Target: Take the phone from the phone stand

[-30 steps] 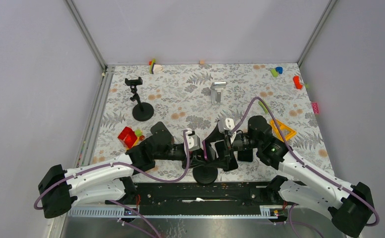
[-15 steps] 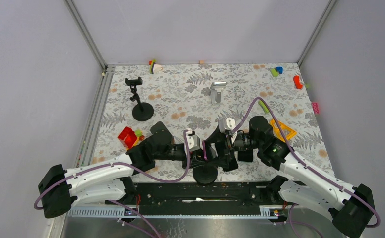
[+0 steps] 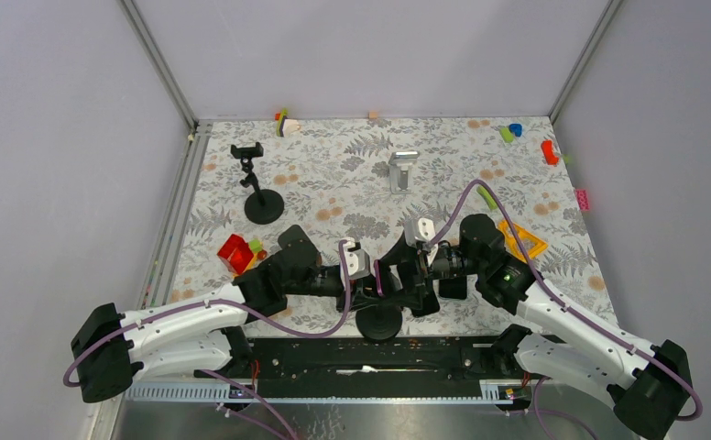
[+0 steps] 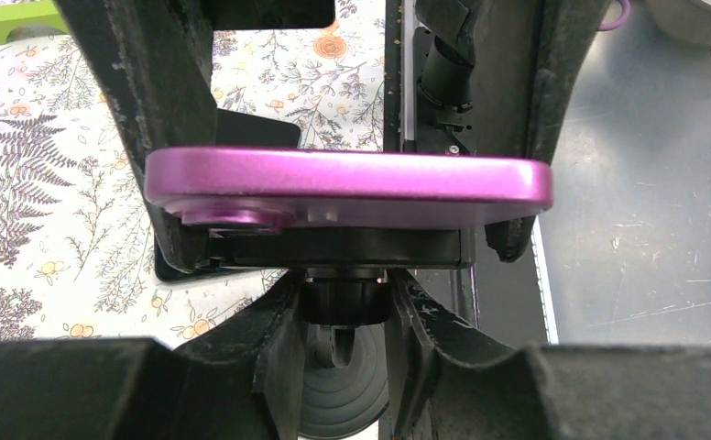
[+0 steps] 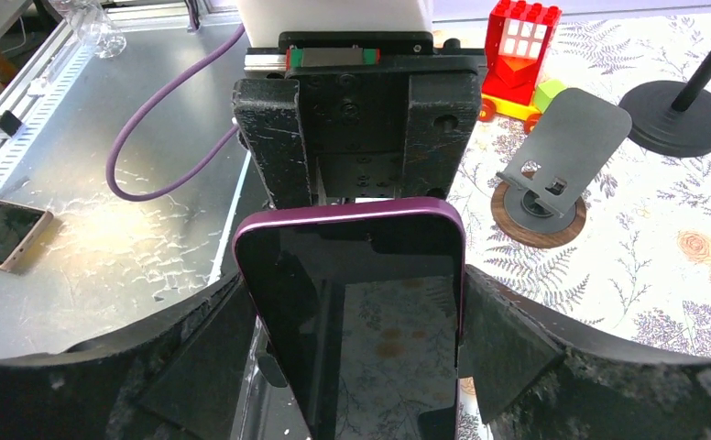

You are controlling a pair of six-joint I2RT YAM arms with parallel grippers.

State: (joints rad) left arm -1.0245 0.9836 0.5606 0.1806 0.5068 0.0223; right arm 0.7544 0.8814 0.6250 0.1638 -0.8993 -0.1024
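Top external view: the phone stand is at the near edge of the tabletop, w/ the phone apparently seated in its cradle. Right end effector is closing on the phone's long edges. Left end effector is pinched round the stand's neck. You'd do best to hold L firm as anchor and draw R straight out of the cradle. Don't twist, or the base may tip.
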